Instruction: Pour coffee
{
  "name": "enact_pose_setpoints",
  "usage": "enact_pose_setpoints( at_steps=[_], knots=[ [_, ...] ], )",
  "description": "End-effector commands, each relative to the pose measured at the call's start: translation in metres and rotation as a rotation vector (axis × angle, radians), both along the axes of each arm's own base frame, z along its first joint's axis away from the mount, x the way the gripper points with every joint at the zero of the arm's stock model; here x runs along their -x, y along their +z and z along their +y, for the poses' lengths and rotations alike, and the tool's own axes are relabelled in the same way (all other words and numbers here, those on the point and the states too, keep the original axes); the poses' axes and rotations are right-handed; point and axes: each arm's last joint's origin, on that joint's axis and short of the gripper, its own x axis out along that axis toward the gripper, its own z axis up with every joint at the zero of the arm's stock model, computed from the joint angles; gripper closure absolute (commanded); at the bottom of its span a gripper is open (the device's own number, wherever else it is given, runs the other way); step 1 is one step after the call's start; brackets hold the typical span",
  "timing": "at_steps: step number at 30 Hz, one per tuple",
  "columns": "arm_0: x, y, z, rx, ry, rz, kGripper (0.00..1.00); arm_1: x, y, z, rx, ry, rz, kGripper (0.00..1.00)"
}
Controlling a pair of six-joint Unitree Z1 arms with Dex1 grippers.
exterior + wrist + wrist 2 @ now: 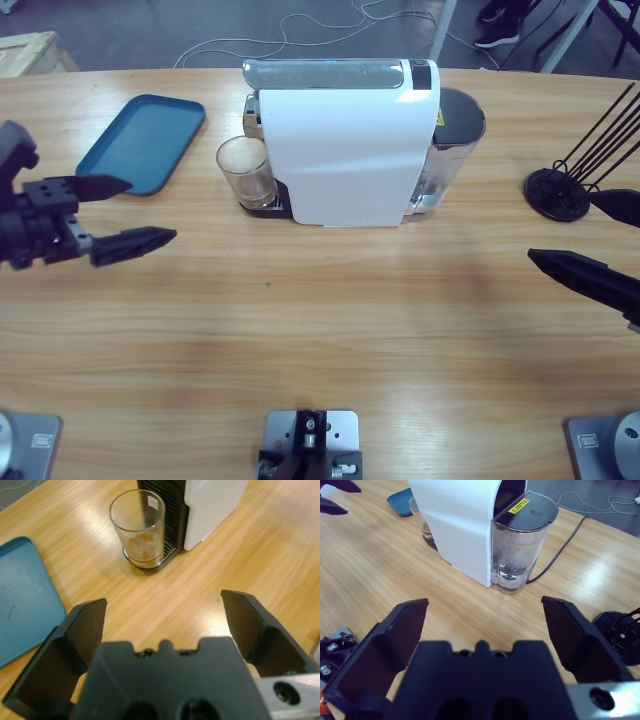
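My left gripper (135,212) sits at the left edge of the high view, its arm cut off by the frame; jaws spread wide, nothing between them; the left wrist view looks over bare tabletop (165,605) toward the glass tumbler (138,527). My right gripper (615,240) is mostly out of the high view at the right edge, only two black jaw tips showing; jaws wide apart and empty, confirmed in the right wrist view (482,617).

The tumbler (246,170) stands on the black drip tray at the left end of the white coffee machine (345,140), upper middle of the high view; the spout shows just above and behind the tumbler. The coffee (142,544) is a thin brownish layer at the tumbler's bottom, hard to make out through the glass; a small pale label on the tumbler's far wall is unreadable to me.

A yellow warning sticker (519,505) sits beside the clear water tank (520,542); its print is too small to read. The blue tray (143,142) lies upper left; the black wire rack (575,180) at the right edge is cut off.
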Motion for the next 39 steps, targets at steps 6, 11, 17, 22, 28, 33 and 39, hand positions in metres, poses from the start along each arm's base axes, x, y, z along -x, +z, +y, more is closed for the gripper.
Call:
enact_pose_setpoints(
  at_steps=[6,11,17,22,28,33,39],
  knots=[
    [-0.060,-0.025,-0.038,0.038,0.047,0.062,0.013,0.002,-0.011,-0.001,0.026,0.012,0.016,0.000],
    [-0.071,-0.037,-0.049,0.059,0.022,0.089,0.013,0.002,-0.011,-0.001,0.026,0.009,0.014,0.000],
    [-0.082,-0.051,-0.056,0.051,0.021,0.111,0.013,0.002,-0.011,-0.001,0.026,0.009,0.014,0.000],
    [-0.098,-0.062,-0.070,0.080,0.015,0.127,0.013,0.002,-0.011,-0.001,0.027,0.009,0.015,0.000],
    [-0.118,-0.071,-0.078,0.084,0.032,0.129,0.013,0.001,-0.011,-0.001,0.029,0.008,0.016,0.000],
    [-0.125,-0.080,-0.076,0.071,0.048,0.141,0.013,0.001,-0.011,0.000,0.031,0.006,0.017,0.000],
    [-0.132,-0.089,-0.082,0.082,0.027,0.154,0.018,-0.001,-0.012,0.001,0.038,0.006,0.023,0.000]
  ],
)
